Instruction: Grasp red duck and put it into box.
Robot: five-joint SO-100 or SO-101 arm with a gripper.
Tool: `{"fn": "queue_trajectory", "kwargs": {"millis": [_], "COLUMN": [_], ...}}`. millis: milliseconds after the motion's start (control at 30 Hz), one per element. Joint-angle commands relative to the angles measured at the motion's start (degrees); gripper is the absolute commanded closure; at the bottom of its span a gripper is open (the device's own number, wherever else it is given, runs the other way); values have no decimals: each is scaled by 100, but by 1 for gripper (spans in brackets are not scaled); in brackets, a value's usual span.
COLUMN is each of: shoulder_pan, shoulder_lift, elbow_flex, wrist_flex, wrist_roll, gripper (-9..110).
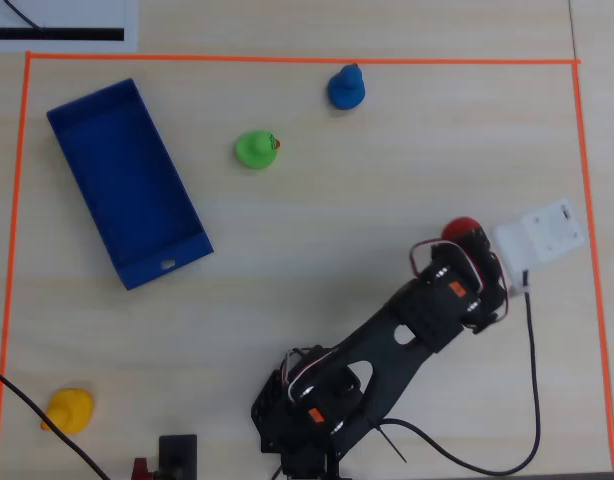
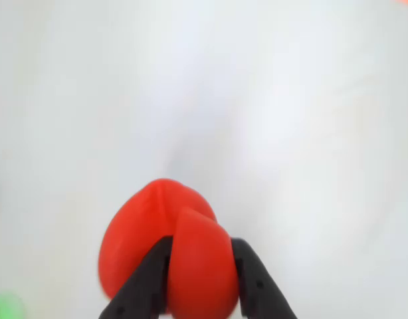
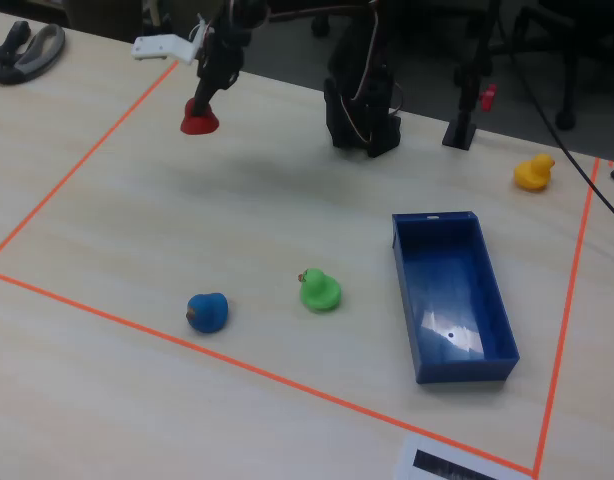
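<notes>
The red duck (image 2: 165,246) is clamped between the two black fingers of my gripper (image 2: 202,244), which is shut on it. In the fixed view the red duck (image 3: 199,119) hangs under the gripper (image 3: 203,106), held a little above the table near the far left tape line. From overhead only a part of the red duck (image 1: 460,228) shows past the arm, at the right side of the table. The dark-blue box (image 1: 127,180) lies open at the far left of the overhead view, and the box (image 3: 452,290) holds nothing.
A green duck (image 1: 255,150) and a blue duck (image 1: 345,88) sit between the arm and the box. A yellow duck (image 1: 69,410) lies at the lower left corner. Orange tape (image 1: 287,60) frames the work area. A black cable (image 1: 532,380) trails to the right of the arm's base.
</notes>
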Motion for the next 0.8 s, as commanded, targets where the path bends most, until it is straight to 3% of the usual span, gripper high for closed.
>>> {"fn": "queue_trajectory", "kwargs": {"millis": [0, 167, 333, 767], "shoulder_pan": [-1503, -4289, -6144, -7893], "shoulder_lift": [756, 747, 396, -1441], "elbow_flex": [-870, -1556, -1230, -1239], "wrist_flex": [1125, 2083, 1591, -396], "wrist_roll": [1626, 3366, 4289, 4403], "gripper": [101, 101, 101, 101]}}
